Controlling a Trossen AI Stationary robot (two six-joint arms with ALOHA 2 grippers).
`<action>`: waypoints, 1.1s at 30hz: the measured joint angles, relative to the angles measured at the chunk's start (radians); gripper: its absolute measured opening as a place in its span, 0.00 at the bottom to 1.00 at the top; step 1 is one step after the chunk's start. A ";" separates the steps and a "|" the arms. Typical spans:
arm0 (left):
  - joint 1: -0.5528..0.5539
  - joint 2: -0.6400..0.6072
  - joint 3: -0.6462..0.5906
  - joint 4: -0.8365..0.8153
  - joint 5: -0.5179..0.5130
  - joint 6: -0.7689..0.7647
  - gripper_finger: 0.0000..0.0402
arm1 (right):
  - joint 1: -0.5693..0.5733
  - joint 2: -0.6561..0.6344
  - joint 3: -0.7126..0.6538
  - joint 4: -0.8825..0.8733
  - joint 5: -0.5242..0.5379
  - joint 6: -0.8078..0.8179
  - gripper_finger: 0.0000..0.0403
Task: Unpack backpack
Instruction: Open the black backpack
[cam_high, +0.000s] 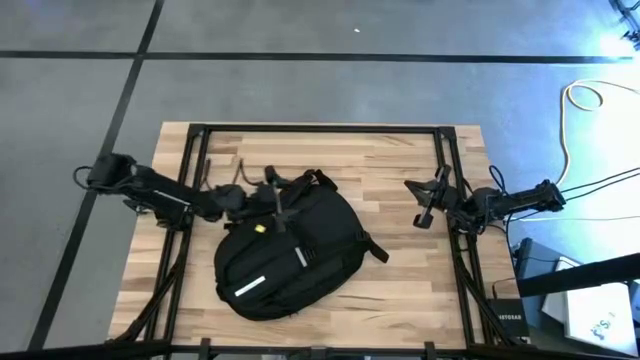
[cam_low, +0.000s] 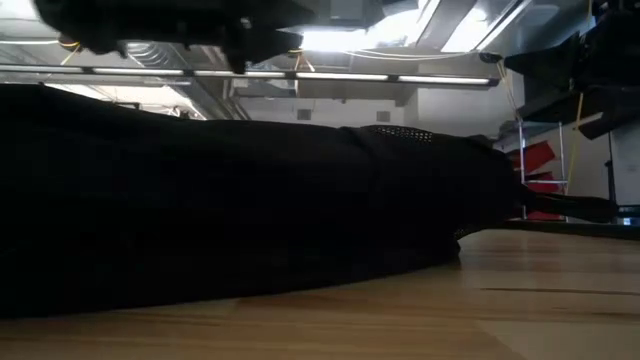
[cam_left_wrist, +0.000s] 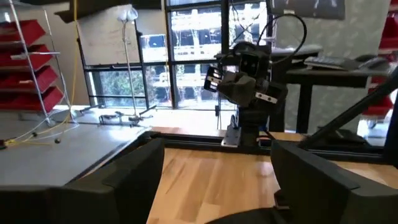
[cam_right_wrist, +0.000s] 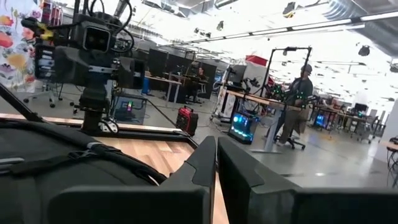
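Observation:
The black backpack (cam_high: 285, 255) lies flat on the wooden table, its light-grey stripes (cam_high: 248, 288) facing up and its straps and top loop (cam_high: 300, 182) toward the far side. In the low view the backpack (cam_low: 220, 210) fills most of the picture. My left gripper (cam_high: 278, 198) is open and hovers just above the backpack's top end, pointing toward the table's right. In the left wrist view its fingers stand wide apart, with bare table between them. My right gripper (cam_high: 420, 202) waits shut near the table's right side, clear of the backpack (cam_right_wrist: 56, 165); its own view shows my right gripper (cam_right_wrist: 216, 163).
A black metal frame (cam_high: 320, 128) runs around the table top, with rails along the left and right sides. One backpack strap (cam_high: 375, 248) trails toward the right. Bare wood (cam_high: 400, 290) lies right of and in front of the backpack. A person (cam_right_wrist: 298, 106) stands far back in the room.

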 joint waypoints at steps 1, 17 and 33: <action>0.000 0.032 0.028 -0.012 0.000 0.012 0.70 | 0.000 0.000 0.000 0.000 0.000 0.001 0.00; -0.113 0.501 0.586 -0.498 -0.258 0.247 0.70 | 0.002 0.062 0.000 -0.130 -0.002 0.040 0.00; -0.464 0.238 0.684 -1.364 -0.291 -0.243 0.70 | 0.003 0.238 0.000 -0.061 -0.176 0.255 0.00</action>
